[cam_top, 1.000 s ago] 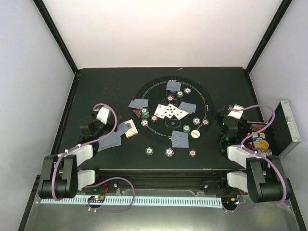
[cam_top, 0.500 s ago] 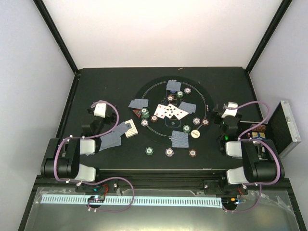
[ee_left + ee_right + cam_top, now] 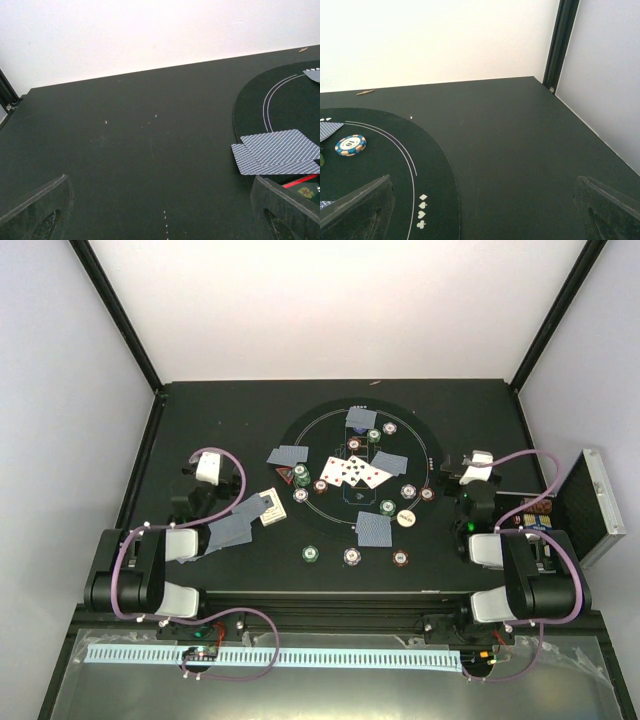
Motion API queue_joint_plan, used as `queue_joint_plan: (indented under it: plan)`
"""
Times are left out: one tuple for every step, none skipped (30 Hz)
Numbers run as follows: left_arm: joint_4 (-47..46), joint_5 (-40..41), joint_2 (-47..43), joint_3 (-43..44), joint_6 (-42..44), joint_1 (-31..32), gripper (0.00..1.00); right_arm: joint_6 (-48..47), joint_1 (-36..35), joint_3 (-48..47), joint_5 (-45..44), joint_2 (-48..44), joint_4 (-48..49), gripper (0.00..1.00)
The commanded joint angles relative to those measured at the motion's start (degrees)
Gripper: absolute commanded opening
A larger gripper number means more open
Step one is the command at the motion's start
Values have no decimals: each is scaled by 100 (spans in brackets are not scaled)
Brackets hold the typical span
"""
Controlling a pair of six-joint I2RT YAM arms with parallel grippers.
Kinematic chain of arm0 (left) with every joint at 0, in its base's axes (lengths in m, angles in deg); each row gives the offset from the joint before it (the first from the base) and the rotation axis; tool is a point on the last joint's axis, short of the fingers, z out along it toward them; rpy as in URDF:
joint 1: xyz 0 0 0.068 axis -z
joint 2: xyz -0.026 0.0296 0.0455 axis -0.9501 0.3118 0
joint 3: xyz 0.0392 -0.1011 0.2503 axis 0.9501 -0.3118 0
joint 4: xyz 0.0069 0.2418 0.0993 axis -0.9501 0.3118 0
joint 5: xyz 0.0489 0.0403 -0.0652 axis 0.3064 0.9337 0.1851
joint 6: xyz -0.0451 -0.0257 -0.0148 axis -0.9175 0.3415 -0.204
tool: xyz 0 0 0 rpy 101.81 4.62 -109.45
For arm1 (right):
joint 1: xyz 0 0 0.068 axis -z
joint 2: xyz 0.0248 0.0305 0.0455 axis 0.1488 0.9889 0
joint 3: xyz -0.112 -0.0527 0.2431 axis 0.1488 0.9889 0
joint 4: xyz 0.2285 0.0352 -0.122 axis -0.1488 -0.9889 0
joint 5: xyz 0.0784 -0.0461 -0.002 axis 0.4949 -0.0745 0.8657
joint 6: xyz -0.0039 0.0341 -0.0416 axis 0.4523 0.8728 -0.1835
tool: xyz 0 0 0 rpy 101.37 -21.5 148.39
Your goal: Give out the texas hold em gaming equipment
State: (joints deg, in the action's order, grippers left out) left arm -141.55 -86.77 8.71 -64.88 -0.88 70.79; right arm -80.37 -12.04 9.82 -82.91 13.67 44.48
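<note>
The texas hold em gaming equipment point(image 3: 375, 530) is lying spread over the round mat point(image 3: 335, 520), none of it in either grasp. The left hand point(image 3: 159, 200) is hanging with its fingers point(image 3: 35, 205) wide apart over bare worktop point(image 3: 190, 410), holding nothing. The right hand point(image 3: 482, 200) is gaping the same way on the mat's other side.

Across the last second both arms are shifting a little forward, toward the back wall, and over the last half second they are barely moving. Nothing on the mat is shifting between those pictures. I am reading this as a pause after a placement. The deal is looking close to done, or the arms are pausing before another fetch from the silver case point(image 3: 598, 490) at the right edge.

Counting outward, five clusters of face-down cards point(image 3: 285, 455) are showing. Four are lying on or at the rim of the mat, and a larger one is lying off it near the left arm. The left wrist view is showing the nearest cluster as two overlapping cards.

- **Face-up cards** point(image 3: 350, 470): a fan is lying at the centre, seemingly five.
- **Pale pack** point(image 3: 268, 508): one is sitting just off the mat.
- **Poker chips** point(image 3: 352, 556): they are numbering about a dozen singles or short stacks, too small to split further.
- **Markers:** one red triangle marker point(image 3: 286, 477) and one white button point(image 3: 405, 517) are showing — no blue one that I am managing to pick out.
</note>
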Motion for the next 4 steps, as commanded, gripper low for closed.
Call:
queue_joint_plan:
  plan:
    - [-25,67,-93,190,-91,19,99,-66,48,-134,66,-5,262,100]
    - [-28,67,-93,190,-91,20,99,-55,72,-140,107,-7,229,100]
    - [-29,67,-94,190,-91,16,99,-60,87,-140,111,-23,215,100]
    - [-29,62,-93,190,-90,19,99,-61,84,-106,106,-41,261,100]
